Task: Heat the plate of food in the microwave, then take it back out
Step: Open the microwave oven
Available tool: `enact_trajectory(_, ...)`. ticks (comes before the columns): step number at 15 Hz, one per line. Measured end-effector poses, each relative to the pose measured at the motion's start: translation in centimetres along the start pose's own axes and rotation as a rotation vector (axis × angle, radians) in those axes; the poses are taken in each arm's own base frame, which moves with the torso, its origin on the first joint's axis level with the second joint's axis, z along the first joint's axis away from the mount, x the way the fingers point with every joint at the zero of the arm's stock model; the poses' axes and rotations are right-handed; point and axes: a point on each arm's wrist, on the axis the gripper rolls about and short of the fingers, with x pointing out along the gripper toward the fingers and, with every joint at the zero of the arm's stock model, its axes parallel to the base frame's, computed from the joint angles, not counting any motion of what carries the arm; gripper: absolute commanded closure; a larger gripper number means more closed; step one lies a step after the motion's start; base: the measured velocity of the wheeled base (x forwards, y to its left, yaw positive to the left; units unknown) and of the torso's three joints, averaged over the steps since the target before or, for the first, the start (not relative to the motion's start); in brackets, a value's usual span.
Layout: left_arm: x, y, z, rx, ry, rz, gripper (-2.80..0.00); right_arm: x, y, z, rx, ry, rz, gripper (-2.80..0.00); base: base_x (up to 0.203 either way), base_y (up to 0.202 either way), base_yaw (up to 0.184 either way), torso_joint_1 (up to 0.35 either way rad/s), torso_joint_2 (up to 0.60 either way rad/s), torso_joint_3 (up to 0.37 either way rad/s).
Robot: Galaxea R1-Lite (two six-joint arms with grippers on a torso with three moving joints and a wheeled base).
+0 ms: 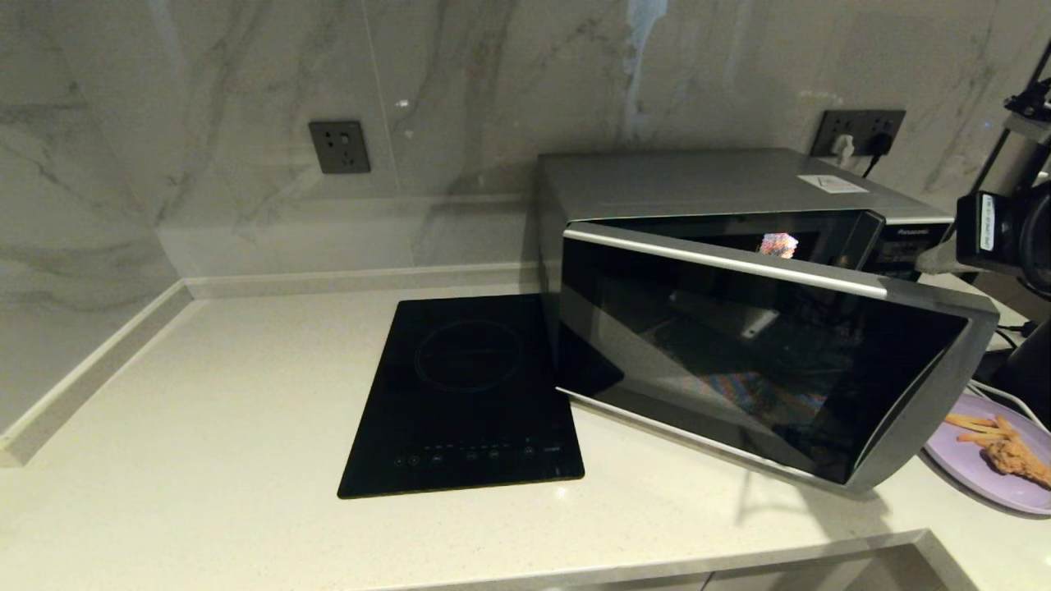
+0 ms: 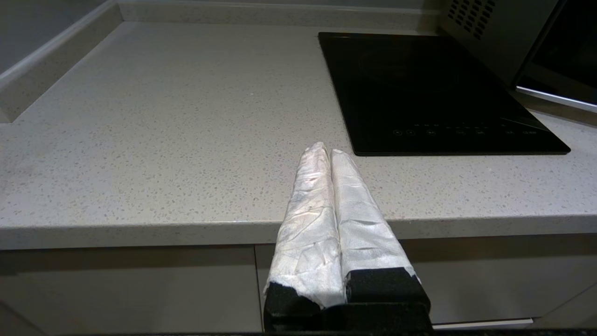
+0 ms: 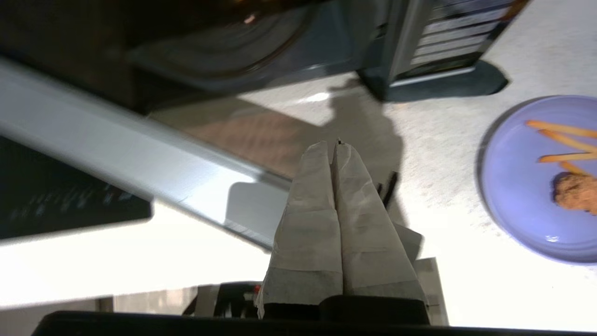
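Brushed-metal microwave (image 1: 698, 185) with glossy glass door, speckled matt stone countertop (image 1: 205, 410).

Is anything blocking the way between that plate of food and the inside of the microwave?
Partly. The microwave door hangs only half open, slanting across the opening, and the plate of food sits on the counter beside the door's outer end. Nothing else visible lies between.

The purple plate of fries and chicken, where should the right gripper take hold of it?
Pinch the plate at its bare rim, coming from the side away from the food: fries and chicken sit toward one edge. The right gripper is shut and must open first.
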Motion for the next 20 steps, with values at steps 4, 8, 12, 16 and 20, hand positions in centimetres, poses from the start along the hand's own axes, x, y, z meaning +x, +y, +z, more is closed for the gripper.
enact_trajectory(4,0.0,0.0,0.0,0.000,0.000,0.000,0.00,-2.2,2.0,-2.3,-0.062,0.035,0.076,0.00,0.000,0.000,0.000,0.000,0.00,0.000)
enact_trajectory(8,0.0,0.0,0.0,0.000,0.000,0.000,0.00,-3.7,3.8,-5.0,-0.122,0.097,0.141,0.00,0.000,0.000,0.000,0.000,0.00,0.000)
enact_trajectory(12,0.0,0.0,0.0,0.001,0.000,0.000,0.00,-4.8,6.0,-7.4,-0.145,0.143,0.199,0.00,0.000,0.000,0.000,0.000,0.00,0.000)
enact_trajectory(16,0.0,0.0,0.0,0.001,0.000,0.000,0.00,-6.9,7.8,-9.0,-0.229,0.154,0.334,0.00,0.000,0.000,0.000,0.000,0.00,0.000)
enact_trajectory(20,0.0,0.0,0.0,0.001,0.000,0.000,0.00,-8.8,8.5,-8.8,-0.252,0.039,0.380,0.00,0.000,0.000,0.000,0.000,0.00,0.000)
